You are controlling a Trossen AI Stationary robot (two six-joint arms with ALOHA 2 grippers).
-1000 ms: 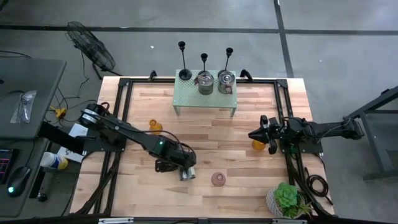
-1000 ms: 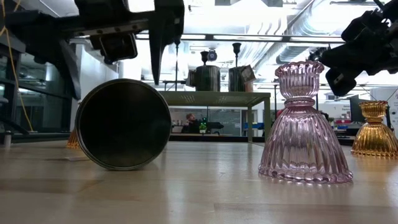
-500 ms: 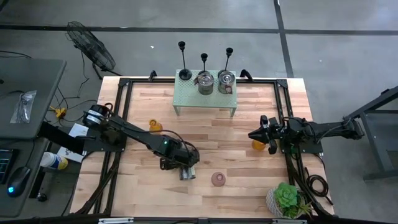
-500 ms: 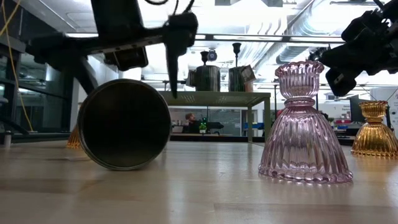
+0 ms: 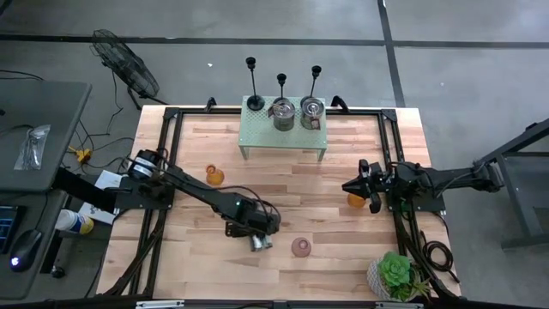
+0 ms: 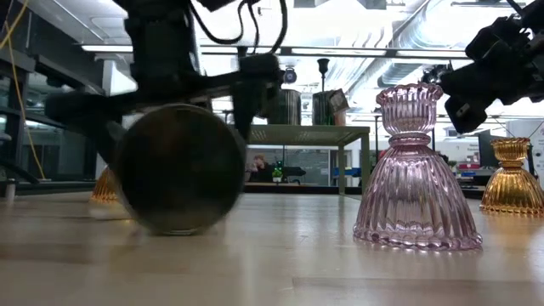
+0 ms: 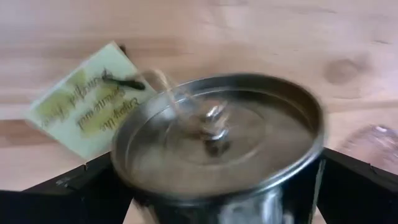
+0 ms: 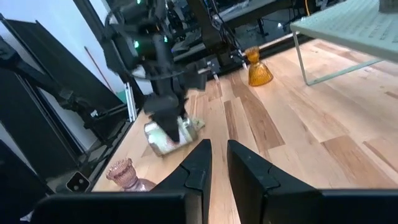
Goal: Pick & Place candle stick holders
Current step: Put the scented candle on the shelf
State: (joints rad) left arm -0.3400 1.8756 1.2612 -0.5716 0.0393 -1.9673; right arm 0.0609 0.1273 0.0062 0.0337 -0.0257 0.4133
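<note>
Left gripper [image 5: 260, 236] — fingers spread wide either side of a metal tin [image 6: 180, 168] lying on its side; it has come down around the tin since a second ago. The tin's paper tag [image 7: 84, 106] shows in both wrist views. Right gripper [image 5: 352, 185] nearly closed, empty, beside an amber glass holder [image 5: 355, 200]. Three black candle stick holders [image 5: 281, 80] — upright along the green shelf's [image 5: 257, 133] far edge.
</note>
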